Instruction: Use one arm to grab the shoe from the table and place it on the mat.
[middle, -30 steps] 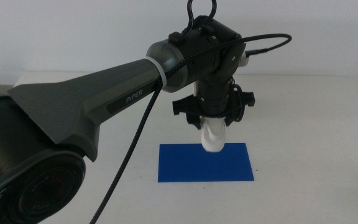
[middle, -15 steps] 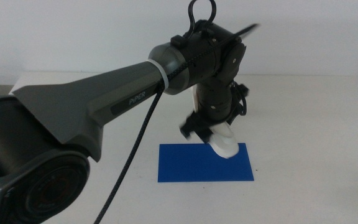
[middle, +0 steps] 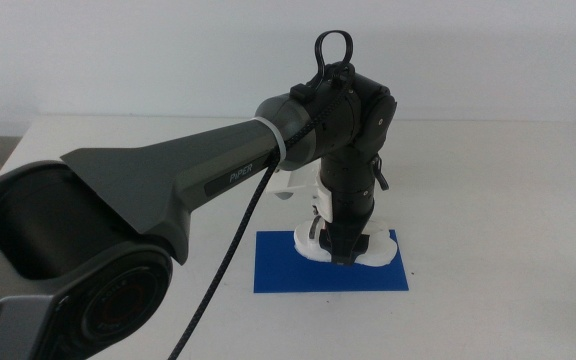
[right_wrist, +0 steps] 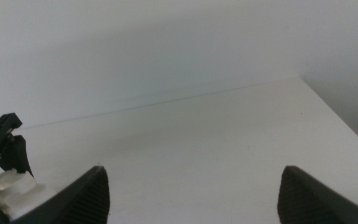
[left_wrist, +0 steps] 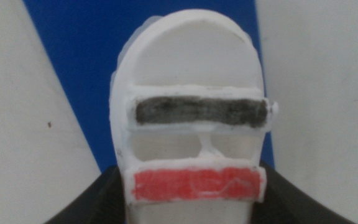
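Note:
The left arm (middle: 218, 170) reaches in over the table (middle: 508, 200), and its gripper (middle: 346, 250) points down, shut on the white shoe (middle: 311, 243). The shoe's sole looks to rest on the back right part of the blue mat (middle: 288, 272). In the left wrist view the shoe (left_wrist: 191, 74) fills the picture between the jaws of the left gripper (left_wrist: 191, 211), with a dark grey strap (left_wrist: 197, 112) and a red strap (left_wrist: 194, 185) showing and the mat (left_wrist: 86, 56) under it. The right gripper (right_wrist: 194, 205) is open and empty, out of the middle view.
White tabletop (left_wrist: 322, 93) lies on all sides of the mat, with a small dark mark (left_wrist: 49, 125) beside it. The right wrist view shows the left gripper (right_wrist: 5, 143) and the shoe (right_wrist: 8, 183) far off, a pale wall behind.
The left gripper has turned and come down. The shoe, which hung above the mat's back edge, now lies low on the mat.

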Controlling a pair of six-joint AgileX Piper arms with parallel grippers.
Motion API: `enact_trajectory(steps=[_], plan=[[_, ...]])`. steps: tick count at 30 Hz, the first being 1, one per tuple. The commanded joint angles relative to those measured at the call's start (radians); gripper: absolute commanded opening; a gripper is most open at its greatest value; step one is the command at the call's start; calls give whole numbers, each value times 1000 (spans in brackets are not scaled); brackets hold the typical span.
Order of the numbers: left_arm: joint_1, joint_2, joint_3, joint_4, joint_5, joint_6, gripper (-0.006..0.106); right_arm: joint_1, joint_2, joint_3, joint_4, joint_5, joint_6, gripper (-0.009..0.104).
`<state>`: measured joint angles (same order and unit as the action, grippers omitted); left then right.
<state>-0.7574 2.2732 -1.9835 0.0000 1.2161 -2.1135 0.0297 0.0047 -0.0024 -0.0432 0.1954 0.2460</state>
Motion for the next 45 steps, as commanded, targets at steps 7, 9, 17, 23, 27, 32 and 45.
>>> enact_trajectory(steps=[7, 9, 17, 23, 27, 32, 45], plan=[[29, 11, -4, -8, 5, -13, -2, 0, -5, 2, -6, -10, -11, 79], [28, 13, -4, -8, 5, -13, -2, 0, -5, 2, -6, -10, -11, 79], [28, 42, -4, -18, 5, -13, -2, 0, -5, 2, -6, -10, -11, 79], [28, 55, -4, -24, 5, -13, 11, 0, -5, 2, -6, -10, -11, 79], [28, 55, -4, -28, 5, -13, 80, 0, -5, 2, -6, -10, -11, 79], [28, 40, -4, -28, 5, -13, 94, 0, -5, 2, -6, -10, -11, 79], [28, -479, -4, 329, 5, 635, 94, 0, -5, 2, -6, -10, -11, 79]])
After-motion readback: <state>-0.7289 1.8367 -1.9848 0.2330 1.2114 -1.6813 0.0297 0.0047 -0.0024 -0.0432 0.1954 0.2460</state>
